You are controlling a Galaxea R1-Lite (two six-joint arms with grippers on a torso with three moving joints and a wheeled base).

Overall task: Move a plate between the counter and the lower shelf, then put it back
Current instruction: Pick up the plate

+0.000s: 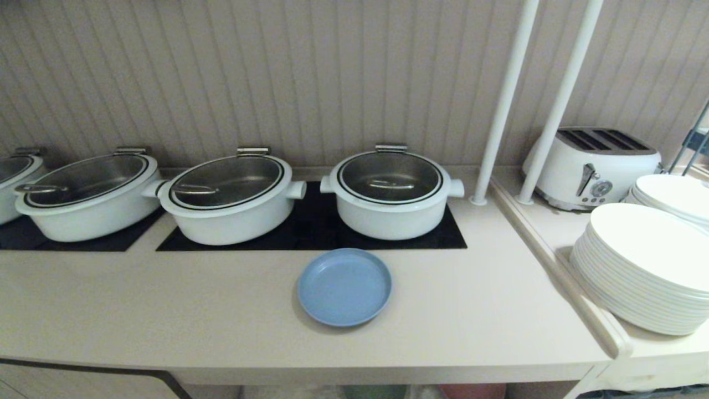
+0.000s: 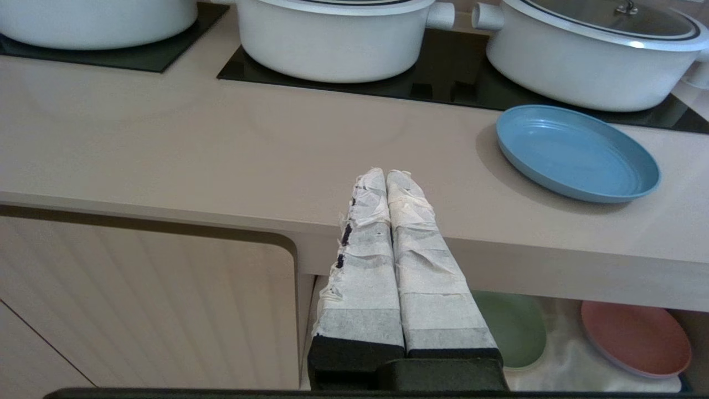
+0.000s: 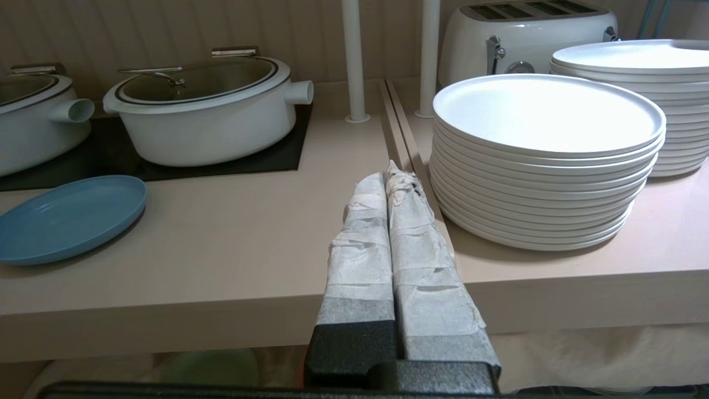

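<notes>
- Head view shows the plate [image 1: 344, 286] lying flat on the counter [image 1: 166, 310], just in front of the black cooktop panel [image 1: 443, 235] and the rightmost white pot [image 1: 392, 194]; neither of my arms appears there.
- I judge this to be the very start: the plate sits on the counter and nothing has reached for it, so the trip down to the lower shelf [image 2: 559, 354] is yet to be made.
- My left gripper [image 2: 386, 174] hangs in front of the counter's edge, its taped fingers [image 2: 363, 260] pressed together, holding nothing and touching nothing; the plate is off to one side of it.
- My right gripper [image 3: 386, 177] sits likewise before the counter edge, fingers together and empty, between the plate and the stack of white plates [image 3: 545, 160].
- The shelf below already holds a green plate [image 2: 512, 327] and a pink plate [image 2: 637, 338] on its white cloth.
- Next, I think, one gripper must open, come in low at the plate's rim and pinch it, since the plate is shallow and lies flat.
</notes>
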